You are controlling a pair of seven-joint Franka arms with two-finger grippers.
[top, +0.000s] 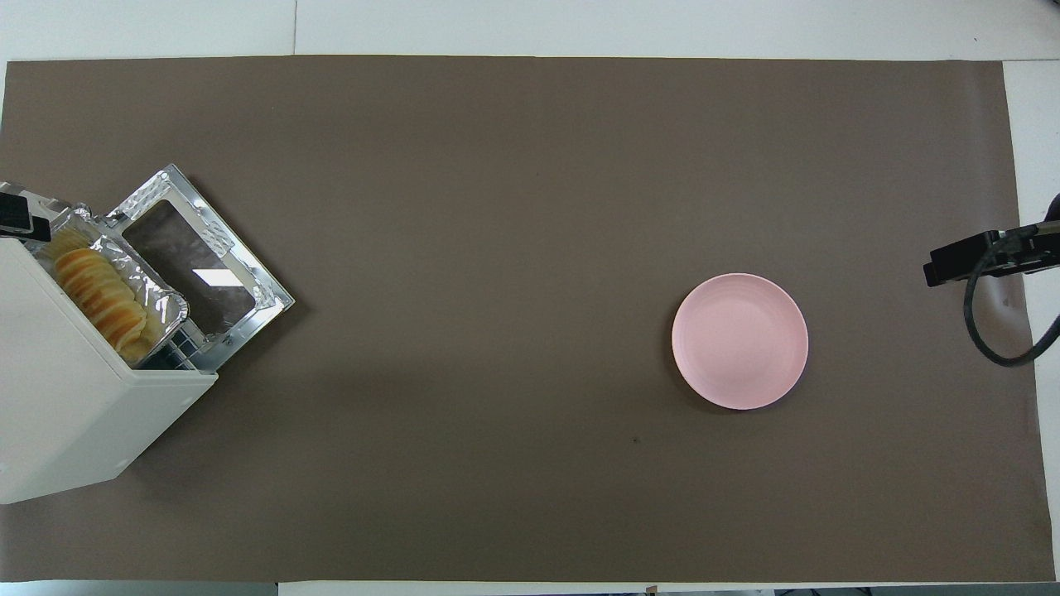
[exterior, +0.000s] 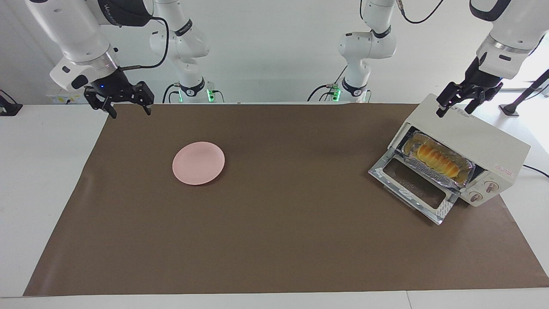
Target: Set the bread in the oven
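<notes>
The cream-white oven (exterior: 472,137) (top: 66,414) stands at the left arm's end of the table with its glass door (exterior: 416,184) (top: 199,265) dropped open. Inside its mouth lies the bread (exterior: 437,159) (top: 99,294), a row of golden slices in a crinkled foil tray (exterior: 465,178) (top: 161,302). My left gripper (exterior: 455,107) hangs open above the oven's top edge, holding nothing. My right gripper (exterior: 131,112) hangs open and empty over the brown mat's edge at the right arm's end, where the arm waits.
A pink round plate (exterior: 198,163) (top: 739,341) sits bare on the brown mat (exterior: 279,223) (top: 497,207), toward the right arm's end. The open oven door juts out over the mat. White tabletop borders the mat.
</notes>
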